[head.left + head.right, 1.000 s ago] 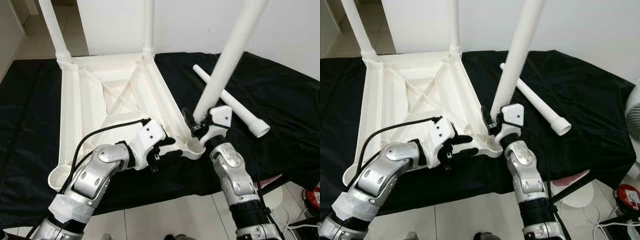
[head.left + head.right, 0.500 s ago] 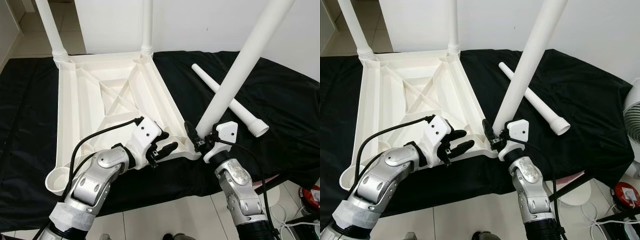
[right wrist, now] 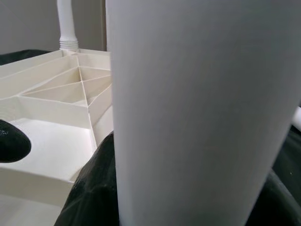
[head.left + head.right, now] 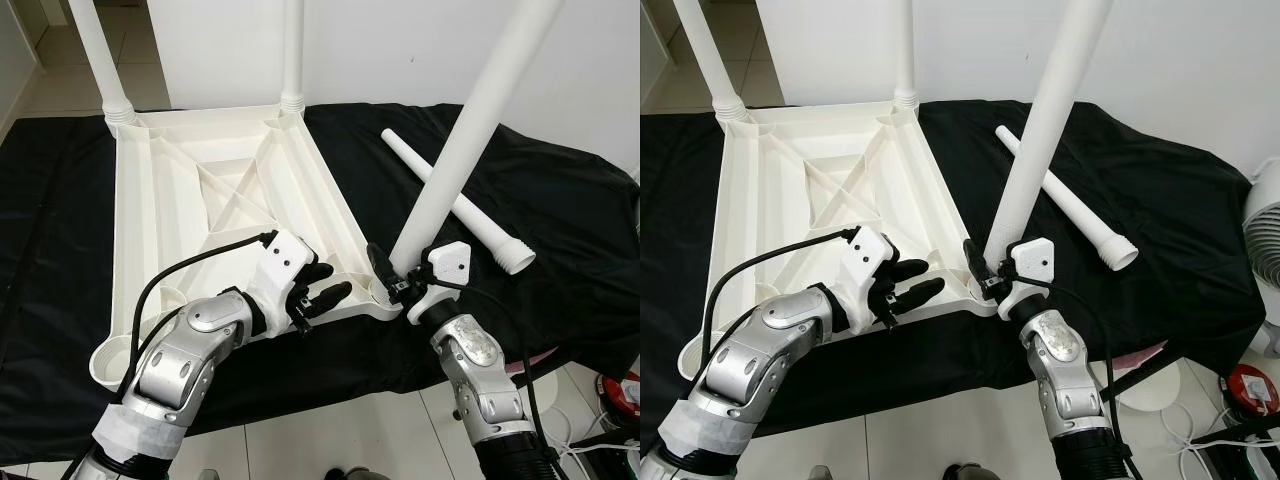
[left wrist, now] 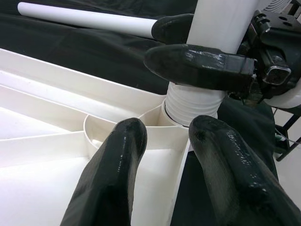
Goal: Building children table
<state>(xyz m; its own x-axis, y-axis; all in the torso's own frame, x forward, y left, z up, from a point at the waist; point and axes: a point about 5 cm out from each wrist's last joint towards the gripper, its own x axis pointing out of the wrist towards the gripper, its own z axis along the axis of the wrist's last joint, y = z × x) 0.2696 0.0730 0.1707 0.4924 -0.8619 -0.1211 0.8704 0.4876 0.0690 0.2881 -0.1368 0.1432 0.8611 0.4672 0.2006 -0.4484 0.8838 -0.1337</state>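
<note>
The white table top (image 4: 200, 200) lies upside down on a black cloth. Two white legs (image 4: 292, 50) stand in its far corners. My right gripper (image 4: 388, 272) is shut on a third leg (image 4: 470, 130), which leans to the right. The leg's threaded end (image 5: 193, 106) sits at the near right corner socket (image 5: 155, 122). My left gripper (image 4: 328, 284) is open. Its fingers (image 5: 113, 174) hover above the table's near rim, just left of that socket. A fourth leg (image 4: 470, 215) lies loose on the cloth to the right.
The black cloth (image 4: 560, 250) covers the low platform and ends at tiled floor (image 4: 330, 430) by my feet. A white fan (image 4: 1265, 230) and a red object (image 4: 1252, 390) with cables sit at the right. The near left socket (image 4: 115, 355) holds nothing.
The right gripper has sunk slightly with the leg, whose tilt to the right has changed a little. The left gripper has moved a bit away from the corner along the rim.
</note>
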